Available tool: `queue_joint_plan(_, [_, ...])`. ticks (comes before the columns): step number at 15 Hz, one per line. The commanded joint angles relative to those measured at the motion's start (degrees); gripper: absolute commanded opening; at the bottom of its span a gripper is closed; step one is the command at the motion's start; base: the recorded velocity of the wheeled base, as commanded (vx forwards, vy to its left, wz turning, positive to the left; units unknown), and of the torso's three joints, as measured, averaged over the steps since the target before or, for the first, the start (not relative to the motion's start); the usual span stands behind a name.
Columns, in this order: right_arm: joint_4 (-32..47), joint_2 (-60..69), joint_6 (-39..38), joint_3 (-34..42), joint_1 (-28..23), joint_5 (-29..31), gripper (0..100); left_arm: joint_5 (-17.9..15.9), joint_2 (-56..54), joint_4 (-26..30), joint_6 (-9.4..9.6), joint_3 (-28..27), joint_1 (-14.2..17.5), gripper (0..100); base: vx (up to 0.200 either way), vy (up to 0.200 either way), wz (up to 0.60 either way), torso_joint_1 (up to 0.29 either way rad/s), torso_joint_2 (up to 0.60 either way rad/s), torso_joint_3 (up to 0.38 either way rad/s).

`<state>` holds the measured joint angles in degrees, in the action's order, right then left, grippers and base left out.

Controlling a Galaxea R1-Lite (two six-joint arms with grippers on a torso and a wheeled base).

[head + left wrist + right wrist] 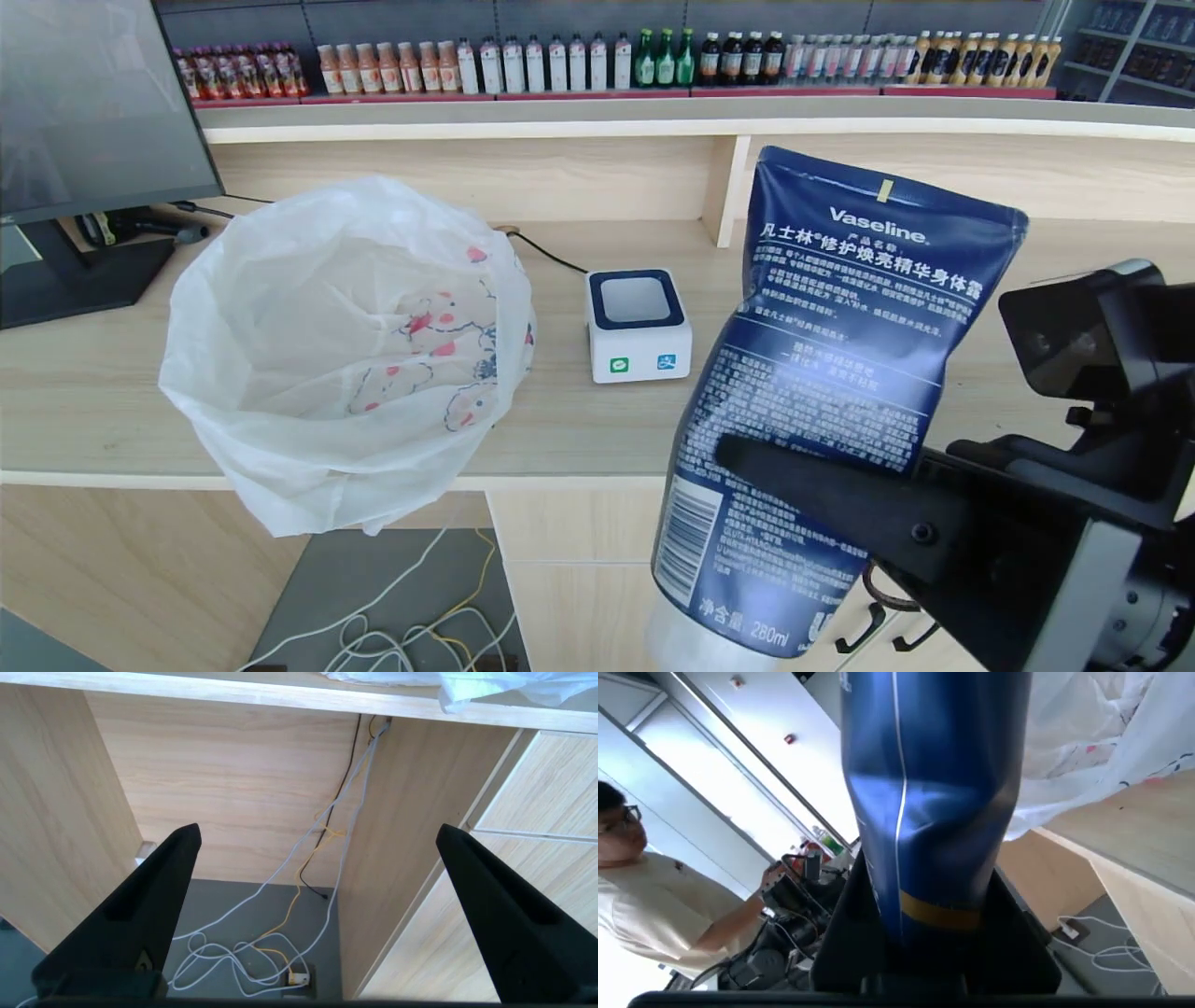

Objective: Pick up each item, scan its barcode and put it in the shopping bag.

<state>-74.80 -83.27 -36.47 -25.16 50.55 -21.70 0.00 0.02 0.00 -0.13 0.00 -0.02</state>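
Item: a dark blue lotion tube (840, 373), lower right of the head view, held above the counter (93, 411) edge. It is tilted with the crimped end up and the grey cap down; white print and a barcode face the camera. The right gripper (747, 462) is clamped across its lower body. The white bag (280, 448) stands left of centre and the scanner (639, 327) at centre. The left gripper (318, 840) has its jaws wide apart, holding nothing.

tube (840, 373): smooth glossy blue plastic, sheen across the print. shopping bag (215, 373): thin translucent white plastic, crinkled. tabletop (93, 392): matt light wood grain. scanner (639, 327): smooth white plastic, glossy top window. right claw (929, 891): matt black plastic.
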Motion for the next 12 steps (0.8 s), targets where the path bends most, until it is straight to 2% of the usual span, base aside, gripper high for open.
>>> queue_joint_plan(1, [-0.4,-0.5,-0.1,0.4,1.9,0.0,0,0.0,0.0,0.0,-0.04,0.0,0.0,100,0.000,0.000,0.00,0.000,0.00,0.000])
queue_joint_plan(12, [-1.5,-2.9,0.0,-0.4,2.4,0.1,0,0.0,0.0,0.0,-0.04,0.0,0.0,100,0.000,0.000,0.00,0.000,0.00,0.000])
